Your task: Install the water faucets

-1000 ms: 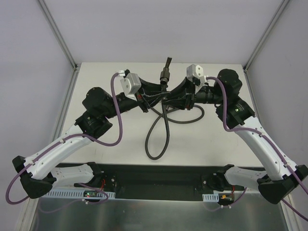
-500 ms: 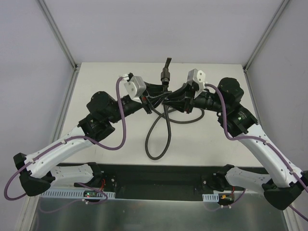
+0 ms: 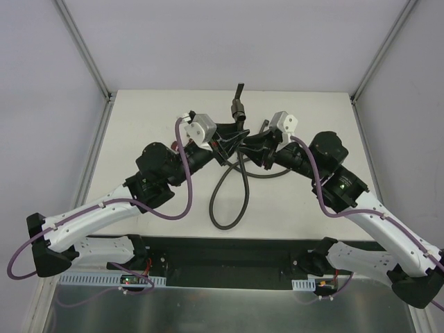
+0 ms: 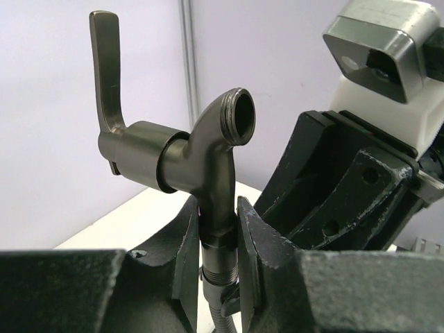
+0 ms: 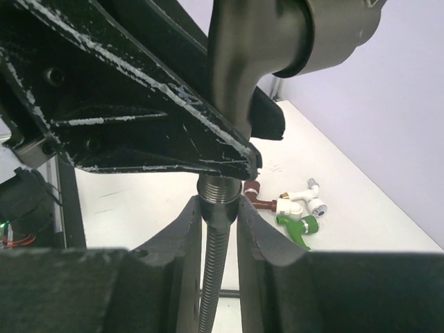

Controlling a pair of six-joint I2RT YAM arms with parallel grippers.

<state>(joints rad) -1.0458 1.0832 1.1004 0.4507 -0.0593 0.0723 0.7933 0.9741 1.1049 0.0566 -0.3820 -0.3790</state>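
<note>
In the left wrist view a dull grey-brown metal faucet (image 4: 201, 149) with a lever handle stands upright, and my left gripper (image 4: 216, 216) is shut on its neck. The long dark flexible hose (image 5: 211, 277) hangs straight below it. My right gripper (image 5: 218, 207) is shut on the hose's threaded end nut (image 5: 220, 189), right under the faucet body (image 5: 277, 41). From above, both grippers meet over the table's middle back, left gripper (image 3: 227, 141) and right gripper (image 3: 254, 147). Red (image 5: 258, 195), white (image 5: 298, 203) and green (image 5: 298, 229) plastic faucets lie together on the table behind.
The hose (image 3: 225, 201) loops down over the middle of the white table (image 3: 152, 118). The dark faucet is held up at the back centre. Metal frame posts (image 3: 83, 48) rise at both back corners of the table.
Both wrists have shifted a little toward the near side and closer together, their elbows swinging inward. Each gripper has kept its hold, on the faucet and on the hose nut.
</note>
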